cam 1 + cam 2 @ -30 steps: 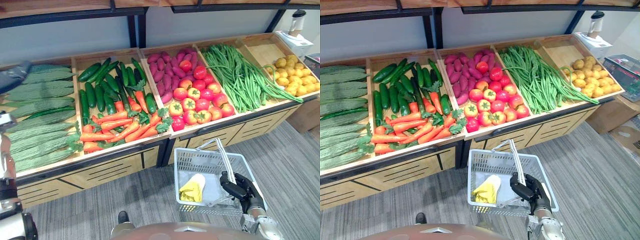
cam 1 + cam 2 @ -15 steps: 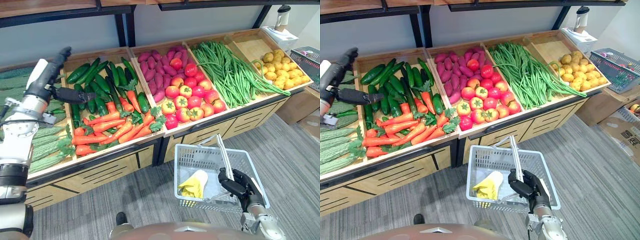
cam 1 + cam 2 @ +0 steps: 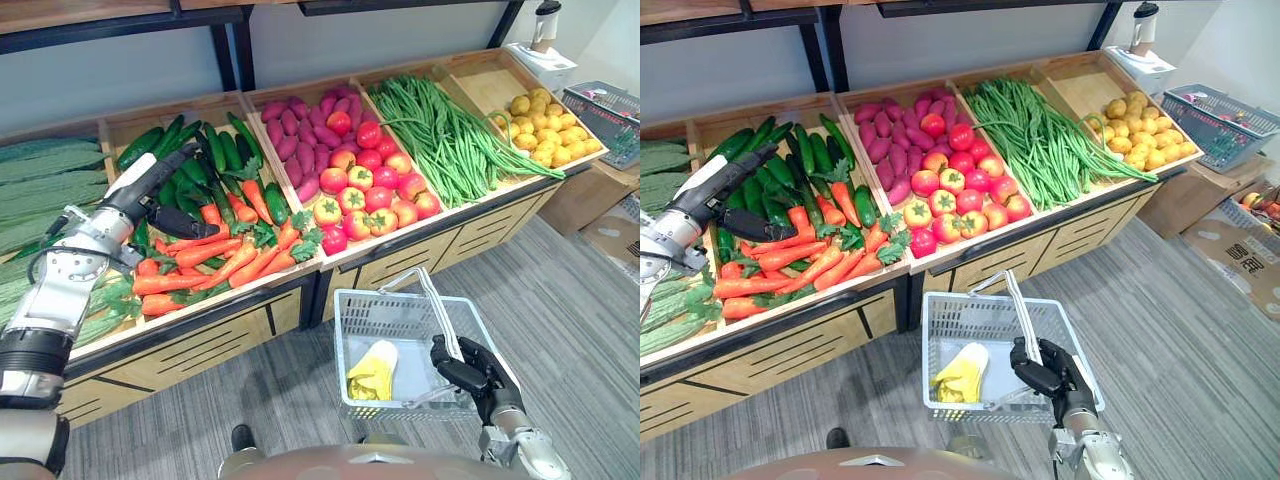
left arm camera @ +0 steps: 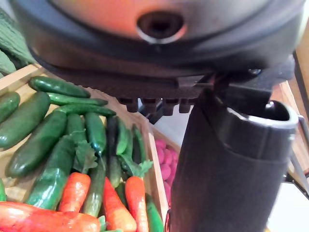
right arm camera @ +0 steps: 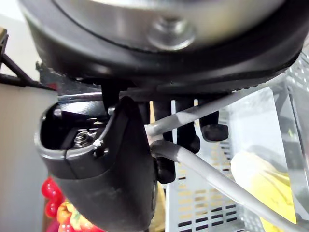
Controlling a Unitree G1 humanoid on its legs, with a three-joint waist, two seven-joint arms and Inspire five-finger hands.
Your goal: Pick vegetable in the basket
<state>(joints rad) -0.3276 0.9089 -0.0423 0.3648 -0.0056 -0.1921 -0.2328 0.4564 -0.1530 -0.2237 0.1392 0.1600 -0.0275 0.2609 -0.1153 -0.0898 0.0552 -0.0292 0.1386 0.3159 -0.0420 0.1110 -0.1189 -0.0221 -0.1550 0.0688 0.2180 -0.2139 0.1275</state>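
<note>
Below, basket (image 3: 390, 318) in right hand (image 3: 480, 372)

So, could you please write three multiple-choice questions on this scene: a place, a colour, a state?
1. The left hand hovers over: A) green beans B) cucumbers and carrots C) tomatoes.
2. The item in the basket is: A) red B) purple C) yellow.
3. The right hand is: A) open B) shut on the basket handle C) shut on a carrot.
Answers: 1 B, it reaches above them; 2 C, a yellow piece lies inside; 3 B, fingers curl round the handle.
</note>
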